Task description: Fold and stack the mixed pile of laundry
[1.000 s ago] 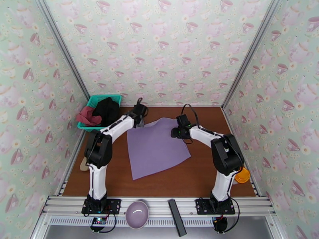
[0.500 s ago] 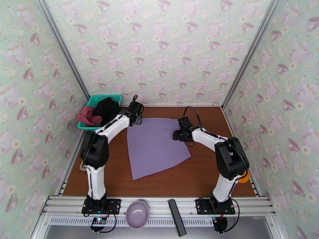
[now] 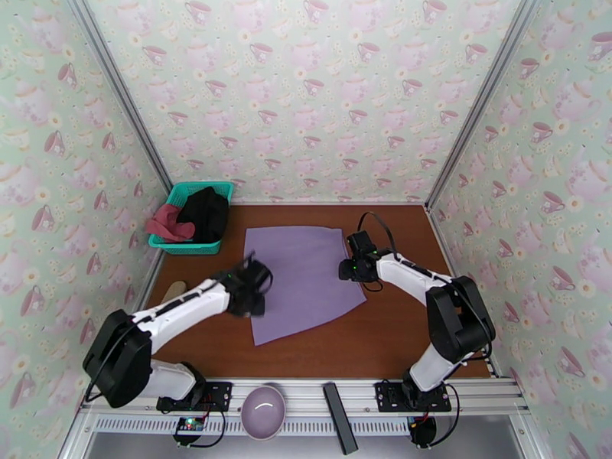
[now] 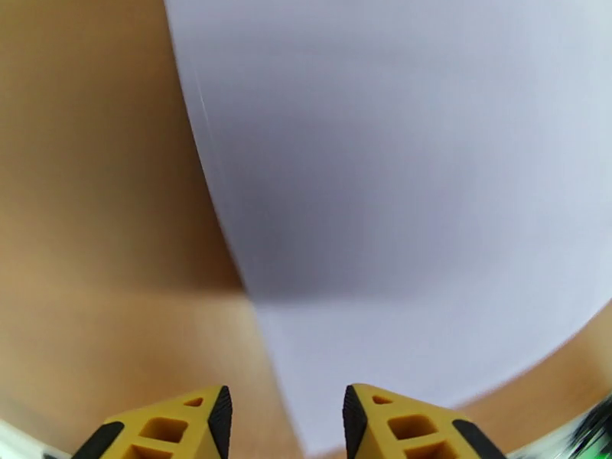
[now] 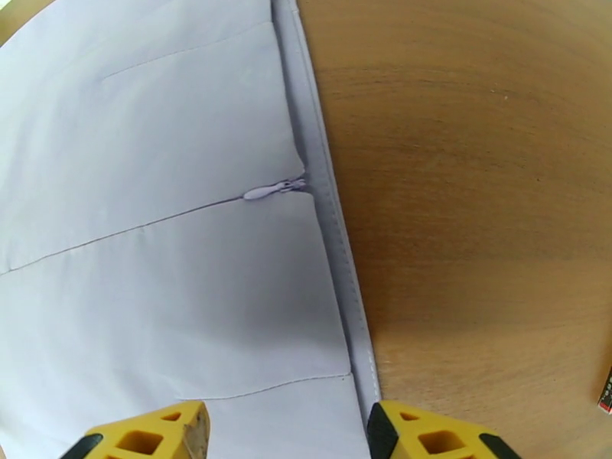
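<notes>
A: What's nearest the arms?
B: The left gripper (image 4: pixel 287 411), fingers spread and empty, above the near left edge of the purple cloth (image 3: pixel 306 262).
A: And the cloth?
B: Flat on the table (image 3: pixel 398 330). The right gripper (image 5: pixel 287 426), also spread, hangs over its right hem by the zipper pull (image 5: pixel 274 189).
A: Farther back?
B: The black garment (image 3: pixel 205 210) and red top (image 3: pixel 170 223) lie in the basket (image 3: pixel 177 195) at the far left.

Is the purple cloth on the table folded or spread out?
Spread out. The purple cloth lies flat on the table as one wide sheet, with no part turned over itself.
</notes>
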Robot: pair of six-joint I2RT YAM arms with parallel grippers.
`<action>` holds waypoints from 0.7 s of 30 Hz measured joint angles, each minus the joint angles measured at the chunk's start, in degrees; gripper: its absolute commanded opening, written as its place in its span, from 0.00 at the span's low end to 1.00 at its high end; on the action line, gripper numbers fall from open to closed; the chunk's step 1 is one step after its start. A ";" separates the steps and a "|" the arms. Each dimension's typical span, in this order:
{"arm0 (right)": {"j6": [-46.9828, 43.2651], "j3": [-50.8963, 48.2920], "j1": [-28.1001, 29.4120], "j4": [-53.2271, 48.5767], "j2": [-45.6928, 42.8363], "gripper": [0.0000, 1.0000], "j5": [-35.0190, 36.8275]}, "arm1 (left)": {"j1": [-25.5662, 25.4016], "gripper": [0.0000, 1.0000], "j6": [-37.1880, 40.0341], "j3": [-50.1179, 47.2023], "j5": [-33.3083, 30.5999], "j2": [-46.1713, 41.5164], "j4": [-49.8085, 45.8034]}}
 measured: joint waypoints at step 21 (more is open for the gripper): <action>-1.14 -0.42 0.00 -0.46 -6.69 0.59 -3.43 | -12.83 0.46 -1.14 0.90 -7.06 8.09 -2.73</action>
